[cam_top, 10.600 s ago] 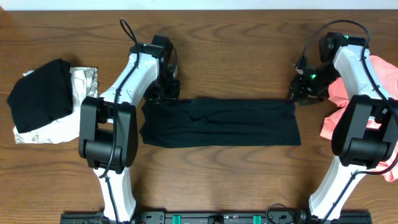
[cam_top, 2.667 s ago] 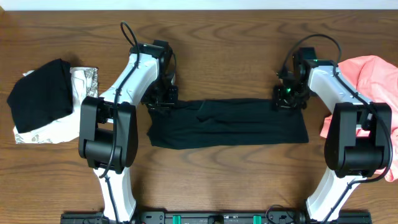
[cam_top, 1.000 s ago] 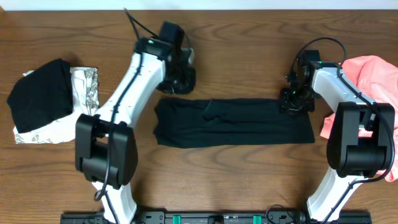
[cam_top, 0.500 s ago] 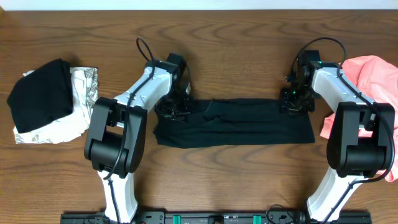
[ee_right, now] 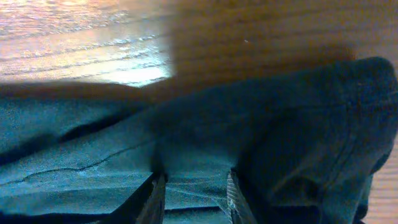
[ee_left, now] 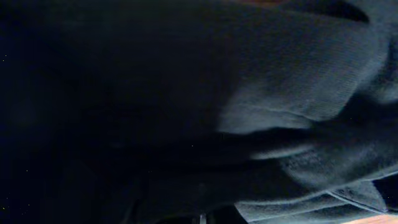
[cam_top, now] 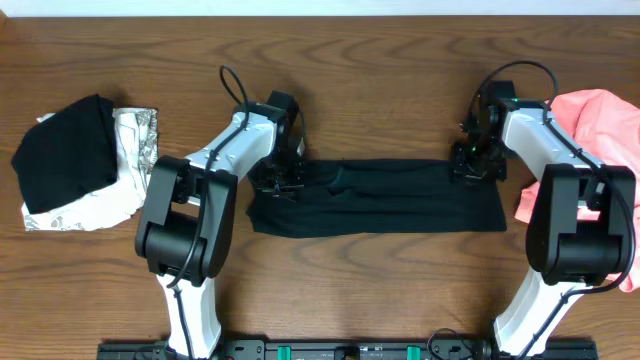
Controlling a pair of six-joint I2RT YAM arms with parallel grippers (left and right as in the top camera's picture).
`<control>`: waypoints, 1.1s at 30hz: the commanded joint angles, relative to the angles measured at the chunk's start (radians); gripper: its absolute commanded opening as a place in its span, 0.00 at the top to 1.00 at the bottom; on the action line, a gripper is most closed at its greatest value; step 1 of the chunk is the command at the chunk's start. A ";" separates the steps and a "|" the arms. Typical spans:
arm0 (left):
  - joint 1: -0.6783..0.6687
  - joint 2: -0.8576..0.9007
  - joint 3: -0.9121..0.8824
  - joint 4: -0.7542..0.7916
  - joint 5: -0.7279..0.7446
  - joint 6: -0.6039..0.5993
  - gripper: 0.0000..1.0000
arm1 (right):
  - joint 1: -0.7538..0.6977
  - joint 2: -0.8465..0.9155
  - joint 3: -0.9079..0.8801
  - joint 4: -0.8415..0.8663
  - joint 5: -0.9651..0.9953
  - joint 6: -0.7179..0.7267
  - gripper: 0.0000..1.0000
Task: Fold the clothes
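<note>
The black T-shirt (cam_top: 375, 197) lies folded in a long band mid-table. The left gripper (cam_top: 278, 180) presses its left end, grip unclear; the right gripper (cam_top: 470, 165) rests part open on its right end. A salmon-pink garment (cam_top: 590, 150) lies right of it, and a black and patterned pile (cam_top: 80, 165) lies well left.

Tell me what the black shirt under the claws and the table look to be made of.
Black shirt: soft matte knit, likely cotton jersey; it creases, and the right wrist view shows fine weave and stitched seams. Table: wood or wood-look laminate, fairly smooth, with brown grain lines and a light sheen.
</note>
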 commanded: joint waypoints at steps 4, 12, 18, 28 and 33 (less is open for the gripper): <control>0.050 0.002 -0.006 -0.005 -0.059 -0.005 0.94 | -0.047 0.054 -0.024 -0.003 0.071 0.016 0.65; 0.065 0.002 -0.006 -0.006 -0.058 -0.005 0.94 | -0.045 0.043 -0.006 -0.005 0.070 -0.008 0.64; 0.065 -0.012 0.008 -0.010 0.016 -0.005 0.94 | -0.046 0.016 -0.004 -0.003 0.071 -0.008 0.63; 0.065 -0.126 0.028 -0.013 0.055 -0.005 0.94 | -0.046 -0.087 0.051 -0.029 0.013 -0.035 0.62; 0.065 -0.221 0.028 -0.013 0.035 -0.002 0.94 | -0.047 -0.197 0.107 -0.063 -0.031 -0.035 0.54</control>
